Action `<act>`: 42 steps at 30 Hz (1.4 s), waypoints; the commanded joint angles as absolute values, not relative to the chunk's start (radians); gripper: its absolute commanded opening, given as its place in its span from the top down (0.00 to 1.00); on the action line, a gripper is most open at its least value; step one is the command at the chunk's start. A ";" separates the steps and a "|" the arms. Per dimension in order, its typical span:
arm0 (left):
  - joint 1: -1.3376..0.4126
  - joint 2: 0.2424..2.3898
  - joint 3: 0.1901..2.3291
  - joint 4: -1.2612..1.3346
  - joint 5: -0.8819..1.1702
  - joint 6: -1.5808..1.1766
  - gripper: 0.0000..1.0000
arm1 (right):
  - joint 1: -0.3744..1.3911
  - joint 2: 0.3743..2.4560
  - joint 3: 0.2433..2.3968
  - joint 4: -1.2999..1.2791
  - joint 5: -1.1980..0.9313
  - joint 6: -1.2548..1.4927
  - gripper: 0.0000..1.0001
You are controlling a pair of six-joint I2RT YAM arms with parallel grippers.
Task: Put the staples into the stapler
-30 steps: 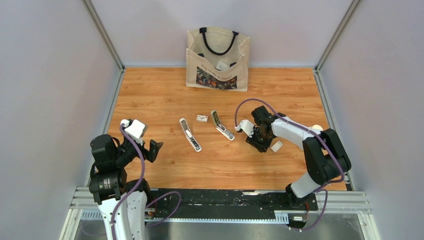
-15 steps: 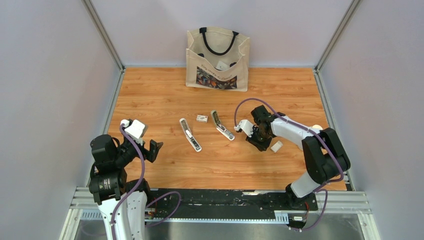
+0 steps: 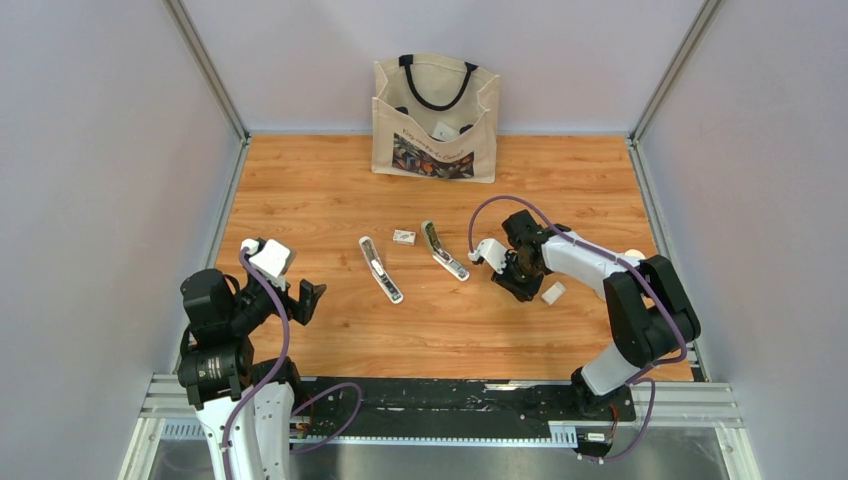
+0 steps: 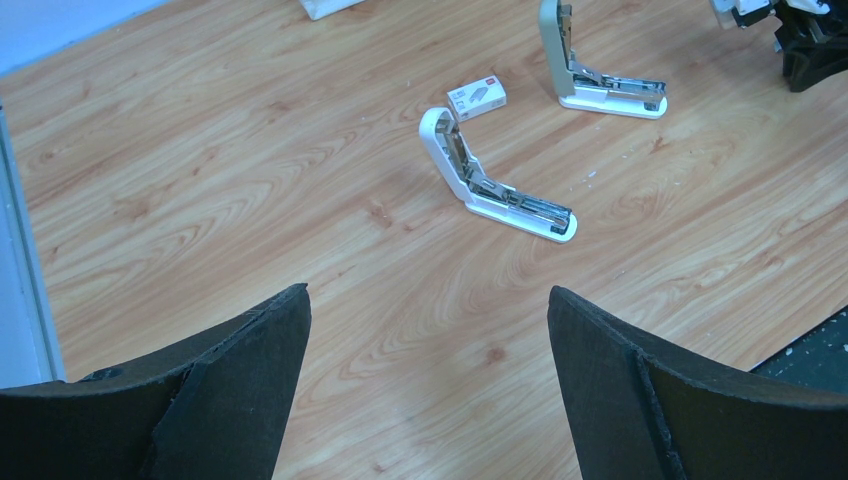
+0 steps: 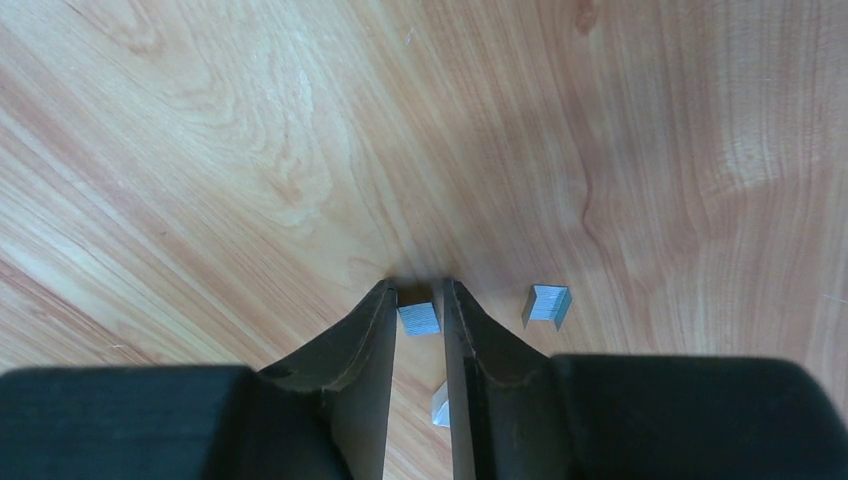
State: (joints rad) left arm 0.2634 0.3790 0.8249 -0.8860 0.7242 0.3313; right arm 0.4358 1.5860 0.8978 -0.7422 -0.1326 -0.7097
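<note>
My right gripper (image 5: 419, 300) points down at the table, its jaws part open around a tiny grey strip of staples (image 5: 418, 318) that rests on the wood. A second staple strip (image 5: 547, 303) lies just to the right, and another piece (image 5: 440, 405) lies under the right finger. In the top view the right gripper (image 3: 515, 283) is right of the open olive-grey stapler (image 3: 443, 250). An open white stapler (image 3: 380, 268) lies further left; both also show in the left wrist view, the white one (image 4: 490, 180) and the olive-grey one (image 4: 590, 70). My left gripper (image 4: 428, 300) is open and empty.
A small staple box (image 3: 403, 237) lies between the two staplers. A small white block (image 3: 552, 292) lies right of the right gripper. A canvas tote bag (image 3: 436, 118) stands at the back. Grey walls close in the table on three sides.
My right gripper has shifted slightly to the left over the table. The left arm has not moved.
</note>
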 commanded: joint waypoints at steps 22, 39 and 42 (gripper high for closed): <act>0.279 0.380 0.827 -0.867 0.739 0.331 0.04 | 0.439 1.600 0.891 -0.726 -0.146 -0.773 0.72; 0.288 0.374 0.822 -0.865 0.747 0.330 0.04 | 0.440 1.592 0.877 -0.730 -0.158 -0.799 0.73; 0.290 0.373 0.821 -0.864 0.746 0.331 0.04 | 0.440 1.592 0.877 -0.730 -0.160 -0.802 0.74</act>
State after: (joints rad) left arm 0.2768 0.3790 0.8246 -0.8860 0.7250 0.3317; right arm 0.4358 1.5860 0.8970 -0.7460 -0.1429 -0.7731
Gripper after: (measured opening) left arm 0.958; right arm 0.271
